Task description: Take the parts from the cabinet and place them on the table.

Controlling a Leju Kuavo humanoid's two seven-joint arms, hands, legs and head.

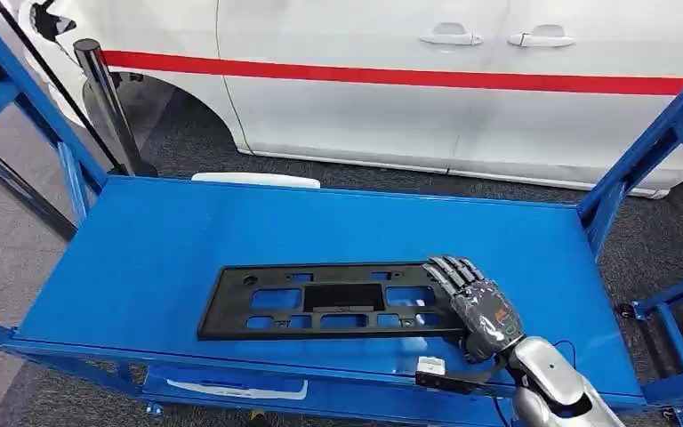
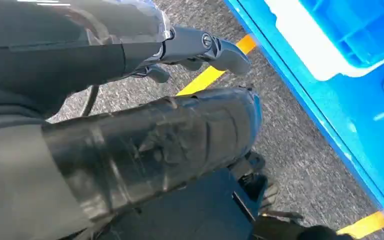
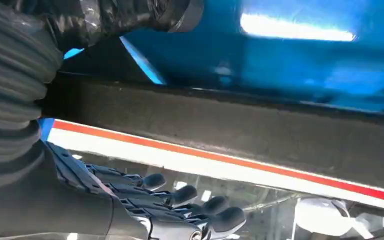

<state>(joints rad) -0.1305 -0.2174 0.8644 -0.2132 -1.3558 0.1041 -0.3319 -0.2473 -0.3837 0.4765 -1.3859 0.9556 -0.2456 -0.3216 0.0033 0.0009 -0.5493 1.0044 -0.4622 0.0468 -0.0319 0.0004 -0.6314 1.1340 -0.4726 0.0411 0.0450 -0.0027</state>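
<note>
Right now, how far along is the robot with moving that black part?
Done: nothing clearly. In hand: the right hand lies over one end of the black panel, which is flat on the blue shelf. Left: lifting it and carrying it to the table.

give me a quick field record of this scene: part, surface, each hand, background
part: flat black plastic panel with rectangular cutouts, lying flat
surface: blue shelf of a blue metal frame cart
right hand: fingers laid over the panel's right end; whether it grips is unclear
left hand: hanging beside the cart over grey floor, holding nothing, fingers open
background: white car with a red stripe, black post at left
</note>
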